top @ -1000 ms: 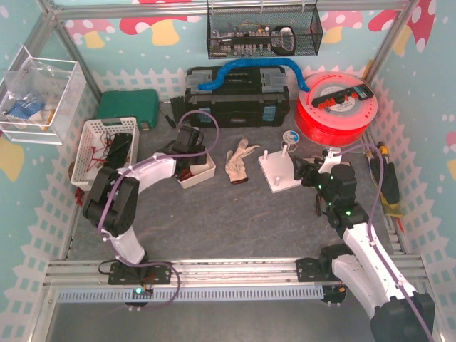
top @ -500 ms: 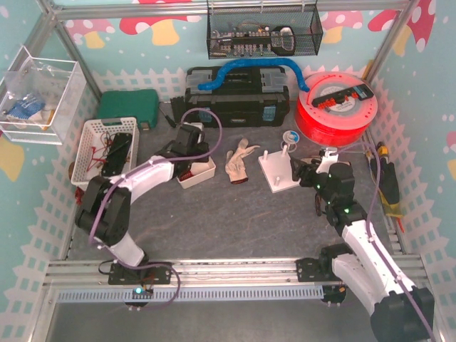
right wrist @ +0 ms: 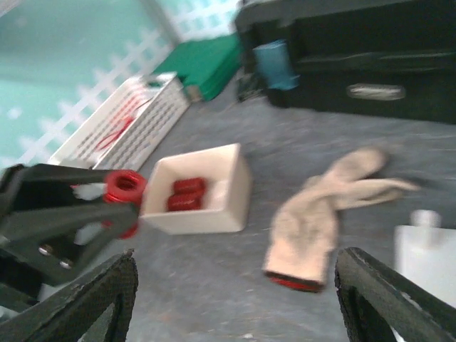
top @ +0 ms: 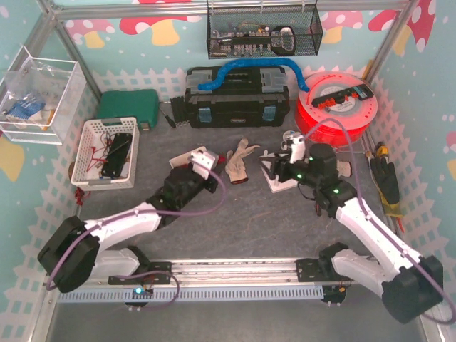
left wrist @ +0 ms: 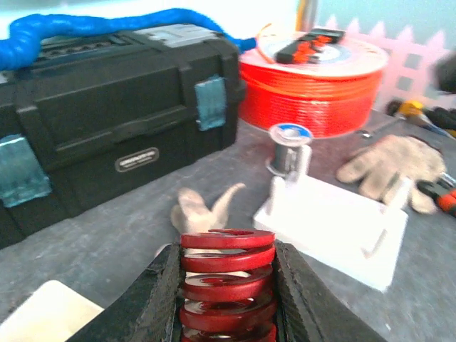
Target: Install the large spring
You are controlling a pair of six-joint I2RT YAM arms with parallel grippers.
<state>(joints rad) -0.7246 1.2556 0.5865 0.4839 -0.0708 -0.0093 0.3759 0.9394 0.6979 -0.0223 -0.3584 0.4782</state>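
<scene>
My left gripper (left wrist: 228, 292) is shut on a large red coil spring (left wrist: 228, 281), held upright between the fingers; the spring also shows in the right wrist view (right wrist: 126, 187). In the top view the left gripper (top: 208, 182) sits just near of the small white tray (top: 201, 158). The white baseplate (left wrist: 335, 224) with upright pegs lies ahead to the right. My right gripper (right wrist: 235, 306) is open and empty, hovering over the baseplate's left side (top: 274, 178). The tray (right wrist: 206, 206) holds two more red springs (right wrist: 185, 194).
A beige glove (top: 239, 160) lies between tray and baseplate, another (left wrist: 392, 160) right of the baseplate. A black toolbox (top: 237, 100), red filament spool (top: 335, 103), green case (top: 128, 107) and white basket (top: 107, 149) line the back and left. A solder spool (left wrist: 288, 146) stands behind the baseplate.
My left gripper has left the white tray with the red spring and swung nearer and rightward. My right gripper has moved left, over the baseplate.
</scene>
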